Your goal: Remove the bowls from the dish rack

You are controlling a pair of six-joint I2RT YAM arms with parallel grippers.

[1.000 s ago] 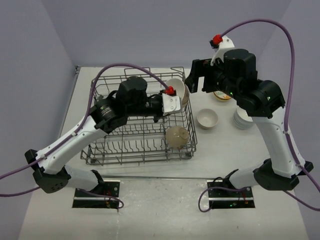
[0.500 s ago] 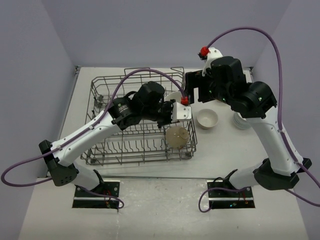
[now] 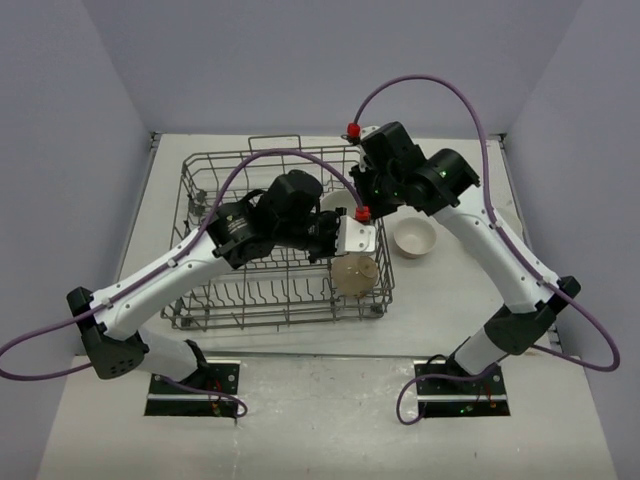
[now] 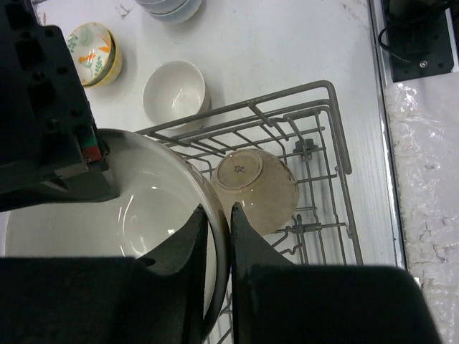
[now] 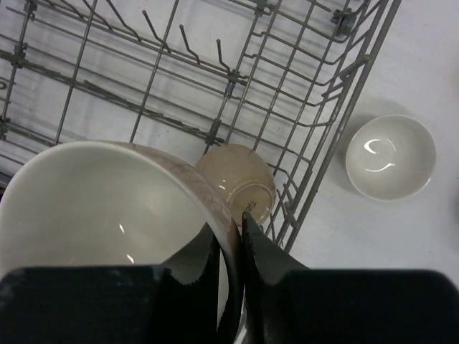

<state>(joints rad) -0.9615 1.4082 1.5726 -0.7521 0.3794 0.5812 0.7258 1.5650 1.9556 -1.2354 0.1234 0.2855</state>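
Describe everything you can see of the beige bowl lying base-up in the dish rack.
The small round beige ceramic bowl looks glossy, with a raised foot ring and a faint mark on its base. It rests tilted, base up, among the tines in the near right corner of the grey wire dish rack. Nothing grips it.

The white table carries the dish rack, a lone bowl, a yellow bowl and stacked pale bowls.

Grey dish rack, beige bowl with white inside, yellow bowl painted inside, plain white bowl
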